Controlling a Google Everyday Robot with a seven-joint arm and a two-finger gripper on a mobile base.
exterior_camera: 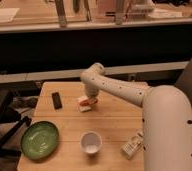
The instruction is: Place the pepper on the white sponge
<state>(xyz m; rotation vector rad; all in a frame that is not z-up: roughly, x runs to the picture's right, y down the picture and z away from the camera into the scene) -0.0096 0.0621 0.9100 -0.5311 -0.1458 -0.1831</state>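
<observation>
A red-orange pepper (88, 101) lies on top of a white sponge (84, 106) near the middle of the wooden table (69, 117). My gripper (90, 96) hangs straight down from the white arm (119, 90) and is right over the pepper, touching or nearly touching it. The arm reaches in from the right side of the view.
A black rectangular object (56, 100) lies at the left rear of the table. A green plate (39, 140) sits at the front left. A white cup (90, 142) stands at the front centre. A white packet (132, 145) lies at the front right. A dark counter runs behind the table.
</observation>
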